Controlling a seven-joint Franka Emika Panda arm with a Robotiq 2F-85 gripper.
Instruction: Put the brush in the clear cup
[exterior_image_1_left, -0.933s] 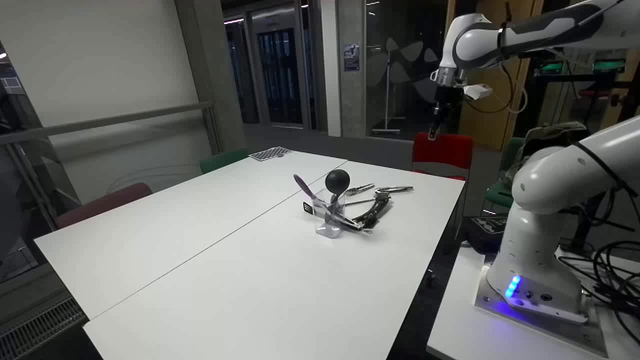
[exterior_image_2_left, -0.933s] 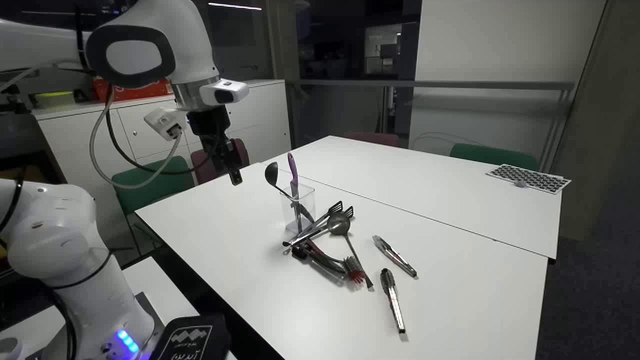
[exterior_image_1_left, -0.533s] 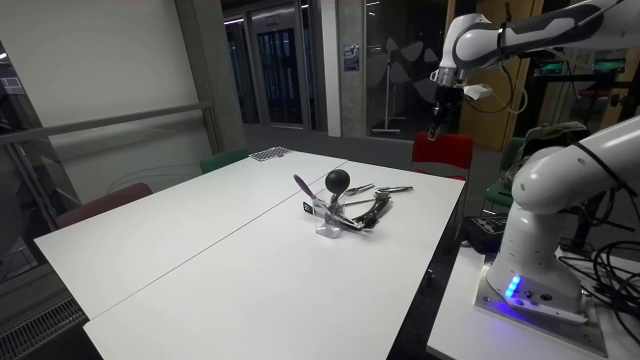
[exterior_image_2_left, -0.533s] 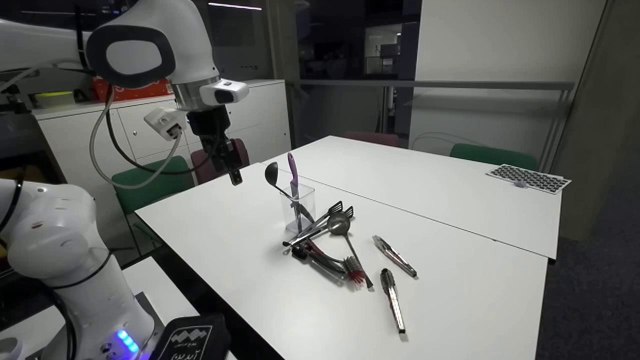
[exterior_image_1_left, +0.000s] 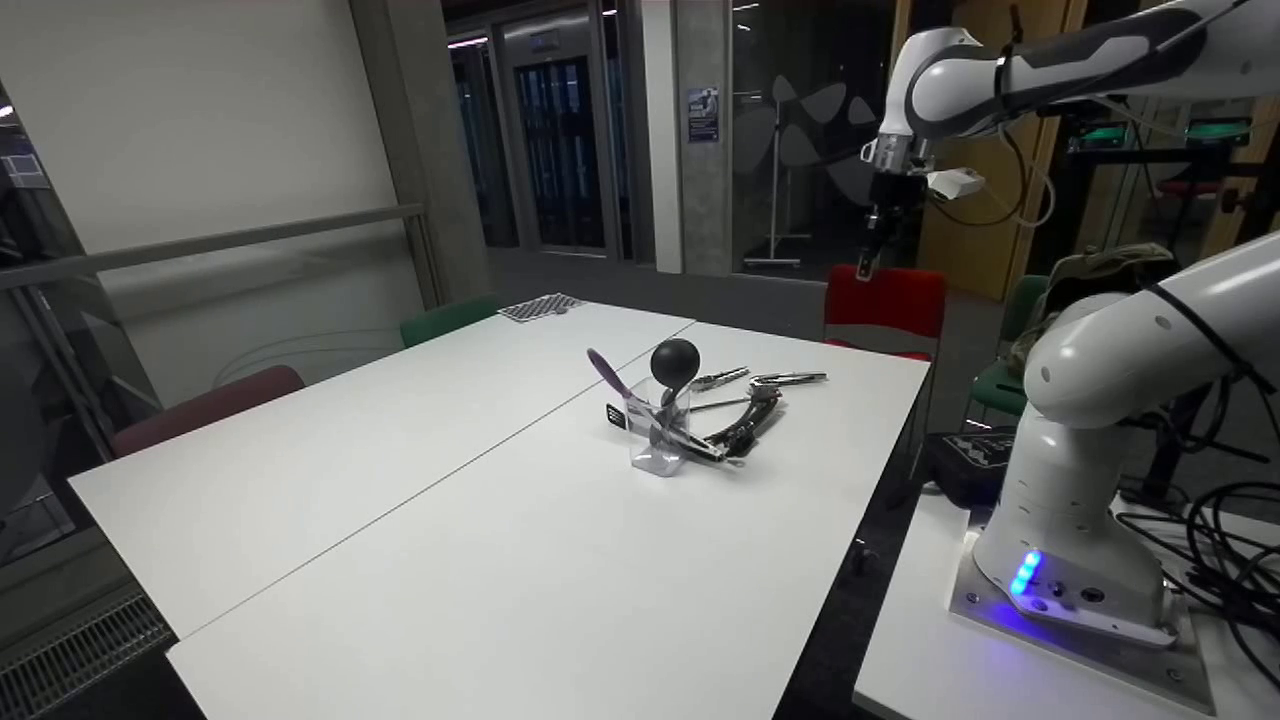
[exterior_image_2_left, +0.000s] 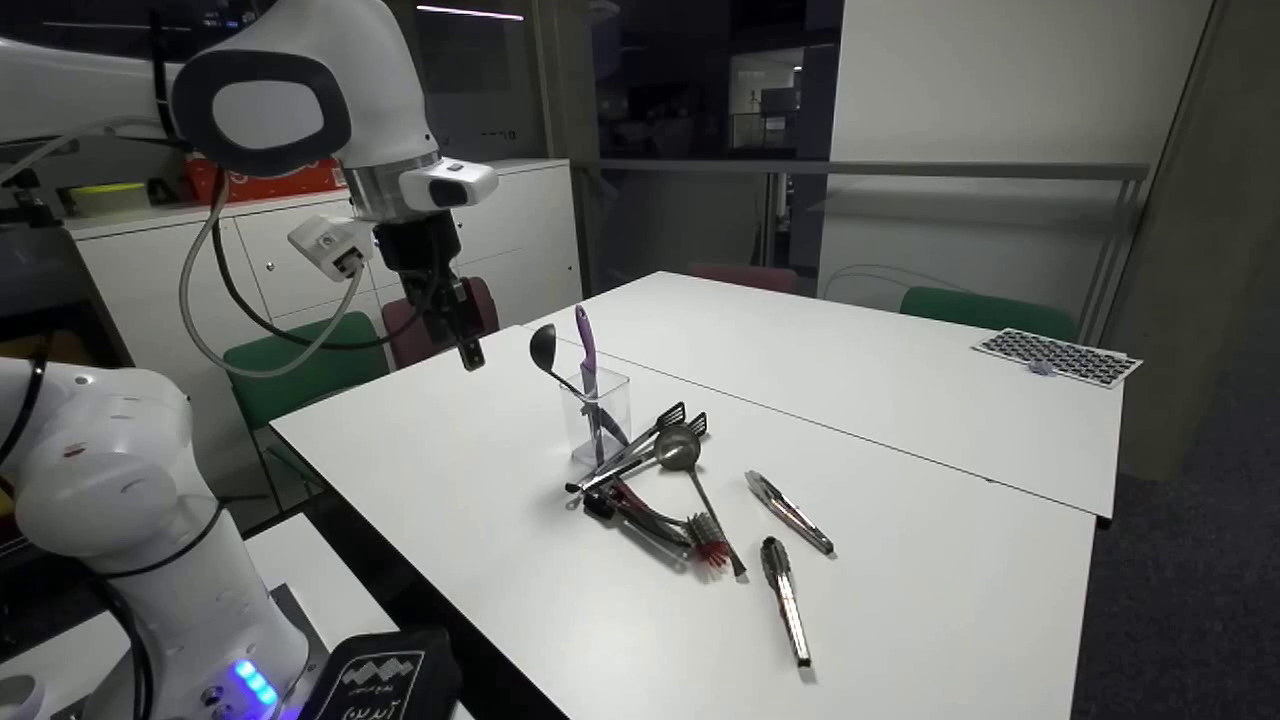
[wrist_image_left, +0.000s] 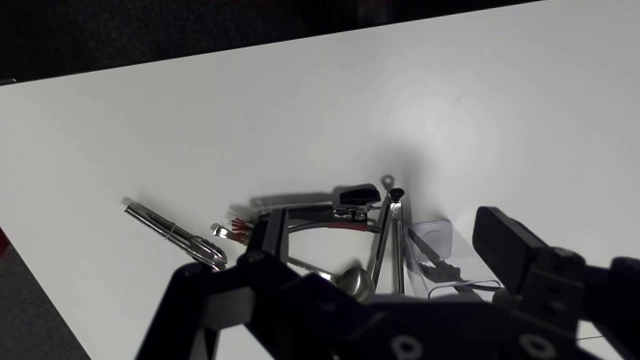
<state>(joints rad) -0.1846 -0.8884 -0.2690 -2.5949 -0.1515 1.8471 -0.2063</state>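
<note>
A brush with red bristles (exterior_image_2_left: 708, 545) lies on the white table, its thin dark handle carrying a red stretch (wrist_image_left: 347, 226). In the wrist view its bristles sit partly behind one finger. The clear cup (exterior_image_2_left: 618, 400) stands upright nearby, with a black ladle and a purple-handled utensil inside it; its see-through base (exterior_image_1_left: 657, 463) shows in an exterior view, where the brush is hard to pick out. High above the table, apart from both, hangs my gripper (wrist_image_left: 382, 227). Its fingers (wrist_image_left: 502, 240) are spread wide with nothing held between them.
Silver tongs (wrist_image_left: 392, 240) lie between brush and cup. A can opener (wrist_image_left: 360, 210) rests beside the brush, and a metal ladle (exterior_image_2_left: 678, 448) and slotted turners (exterior_image_2_left: 670, 415) crowd there too. Two more tongs (exterior_image_2_left: 788, 600) lie apart. A patterned board (exterior_image_2_left: 1055, 357) is at the far corner.
</note>
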